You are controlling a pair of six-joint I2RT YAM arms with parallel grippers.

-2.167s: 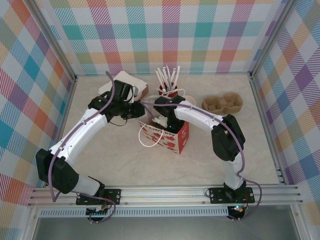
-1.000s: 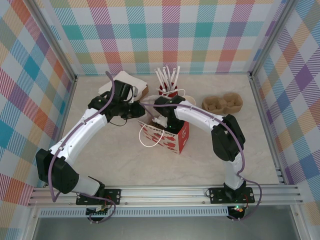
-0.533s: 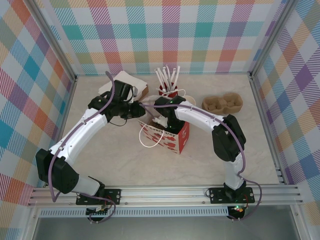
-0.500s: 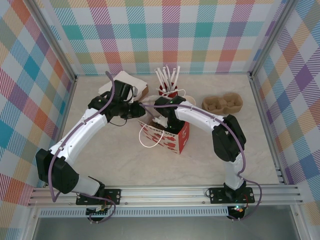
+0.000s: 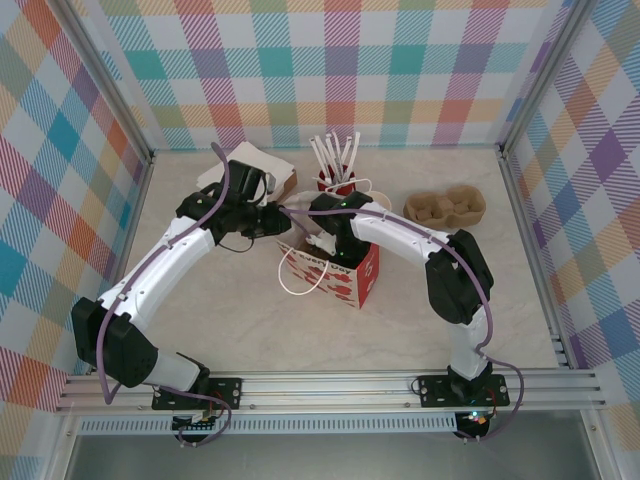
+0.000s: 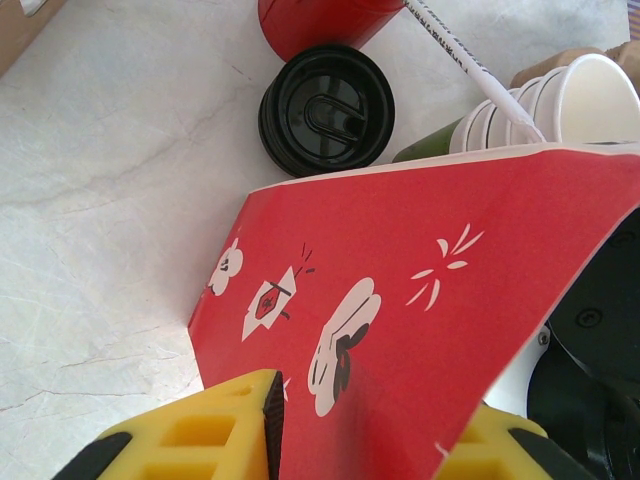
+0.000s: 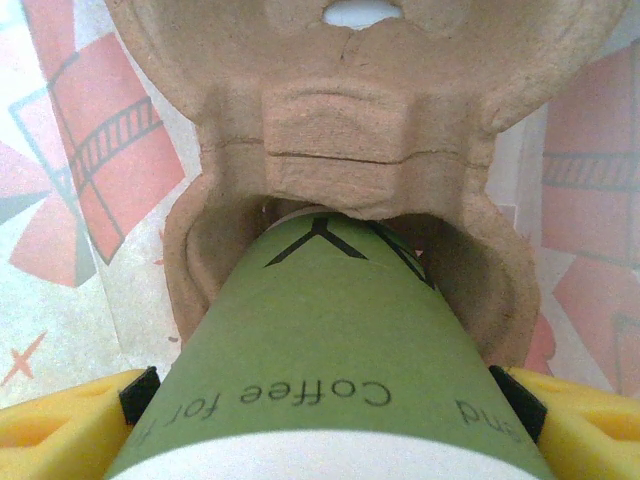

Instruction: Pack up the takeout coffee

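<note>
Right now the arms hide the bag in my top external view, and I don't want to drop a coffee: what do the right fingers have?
Observer: The right fingers are closed on a green cup lettered "Coffee for".
Operator: Where is its far end?
Observer: At the mouth of a well in a brown pulp carrier.
Operator: And the left side?
Observer: The wall of the red bag runs between the left fingers; I cannot tell whether they pinch it.
</note>
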